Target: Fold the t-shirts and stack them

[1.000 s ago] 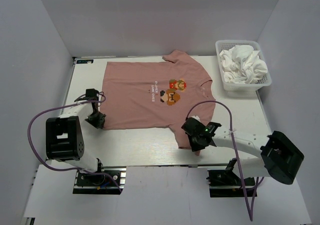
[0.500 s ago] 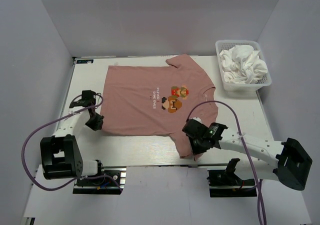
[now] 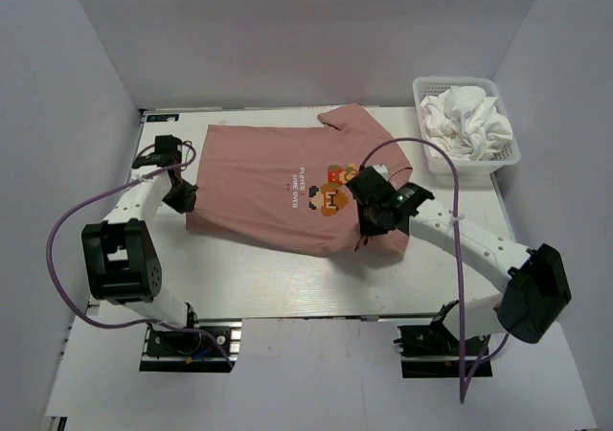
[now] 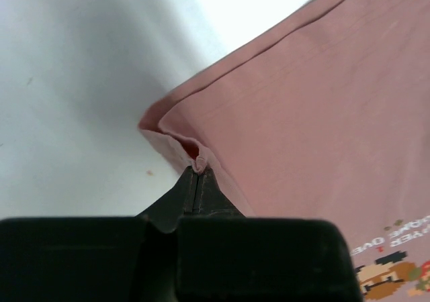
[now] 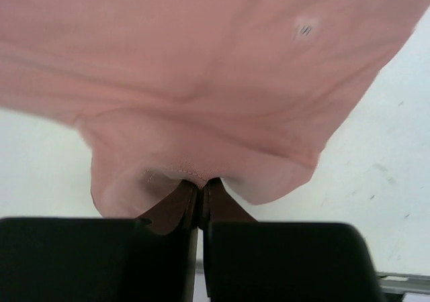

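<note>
Broadly, the pink t-shirt [image 3: 263, 177] lies flat on the table [image 3: 278, 278] with its long axis running 9 to 3 o'clock, hem at 9 and collar at 3. The left gripper [image 4: 196, 173] is clamped on the near hem corner at the 9 o'clock end. The right gripper [image 5: 200, 185] pinches the near sleeve fold toward 3. Both hold the same near edge, so the fold probably has to travel toward 12 o'clock, where the spread cloth lies.
</note>
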`<state>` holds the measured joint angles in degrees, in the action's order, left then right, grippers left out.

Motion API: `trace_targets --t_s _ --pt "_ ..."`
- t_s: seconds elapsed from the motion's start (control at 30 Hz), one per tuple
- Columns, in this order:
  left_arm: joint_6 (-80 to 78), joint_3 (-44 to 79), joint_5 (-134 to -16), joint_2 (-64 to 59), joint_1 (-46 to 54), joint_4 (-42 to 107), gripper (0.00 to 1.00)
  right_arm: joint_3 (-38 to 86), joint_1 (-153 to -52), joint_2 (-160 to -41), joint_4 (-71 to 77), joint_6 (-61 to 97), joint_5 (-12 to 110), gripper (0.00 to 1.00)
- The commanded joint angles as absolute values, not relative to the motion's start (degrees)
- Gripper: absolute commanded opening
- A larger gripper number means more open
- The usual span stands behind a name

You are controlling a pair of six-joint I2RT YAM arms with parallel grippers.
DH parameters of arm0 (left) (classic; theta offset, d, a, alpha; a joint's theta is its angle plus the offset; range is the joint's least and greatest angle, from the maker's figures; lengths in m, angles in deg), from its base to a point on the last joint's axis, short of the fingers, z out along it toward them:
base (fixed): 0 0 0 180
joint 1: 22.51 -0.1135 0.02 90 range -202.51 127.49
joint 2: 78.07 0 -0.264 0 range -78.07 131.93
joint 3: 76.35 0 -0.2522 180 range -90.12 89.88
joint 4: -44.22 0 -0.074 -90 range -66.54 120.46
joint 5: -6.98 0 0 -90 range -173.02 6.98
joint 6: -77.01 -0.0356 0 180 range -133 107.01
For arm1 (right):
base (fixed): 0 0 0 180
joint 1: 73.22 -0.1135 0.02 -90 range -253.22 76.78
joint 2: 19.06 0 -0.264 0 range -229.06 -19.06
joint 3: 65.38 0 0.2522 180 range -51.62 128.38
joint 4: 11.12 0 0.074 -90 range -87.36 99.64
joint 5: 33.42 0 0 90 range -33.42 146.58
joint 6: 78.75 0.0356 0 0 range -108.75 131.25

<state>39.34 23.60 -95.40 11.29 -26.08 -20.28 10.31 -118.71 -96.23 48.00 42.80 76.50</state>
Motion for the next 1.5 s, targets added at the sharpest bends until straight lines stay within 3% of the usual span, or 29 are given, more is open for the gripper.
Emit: trace_targets --t_s 0.0,0.57,0.67,0.7,0.77,0.8,0.83,0.9,0.93,0.97,1.13,1.27,1.47 --pt "39.04 18.0 -95.23 14.02 -26.29 -20.43 0.0 16.75 -113.76 -98.94 46.15 37.18 79.78 0.0" --pt "38.42 -6.17 -94.71 37.67 -26.29 -22.7 0.0 39.67 -97.74 -123.09 39.64 23.91 73.02 0.0" --pt "37.28 -10.04 -96.02 41.53 -26.29 -22.71 0.38 47.5 -95.64 -131.26 41.04 21.89 71.78 0.0" --pt "36.5 -10.83 -96.02 42.24 -26.29 -22.01 0.69 49.43 -95.46 -135.21 41.92 21.53 71.44 0.0" --pt "35.09 -14.16 -95.33 43.56 -26.29 -20.87 0.99 59.09 -93.97 -142.86 43.5 21.61 69.68 0.01" --pt "34.56 -15.14 -95.32 43.57 -26.29 -20.86 1.0 61.82 -93.61 -146.38 44.03 21.7 68.72 0.04" --pt "33.94 -15.84 -95.32 43.57 -26.29 -20.86 1.0 68.81 -92.57 -147.81 43.86 21.79 65.92 0.13" --pt "33.41 -16.9 -94.62 43.57 -26.29 -20.86 1.0 73.51 -92.38 -151.66 43.94 21.79 64.24 0.18" --pt "31.32 -16.9 -93.75 43.57 -26.29 -20.86 1.0 74.49 -91.94 -151.86 43.77 21.88 61.35 0.61" --pt "31.3 -17.42 -93.74 42.96 -26.29 -20.86 1.0 74.41 -91.59 -151.86 43.77 21.97 60.37 0.9" --pt "29.37 -12.43 -95.58 38.22 -26.29 -22.1 1.0 57.22 -91.59 -138.9 37.98 23.9 58.68 0.9" --pt "29.37 -4.27 -96.2 33.21 -25.15 -18.41 1.0 34.85 -91.76 -125.16 30.7 25.22 57.11 0.9" --pt "27.79 3.74 -87.42 31.26 -25.15 -10.24 1.0 21.34 -90.89 -118.2 29.01 25.75 62.01 0.9"
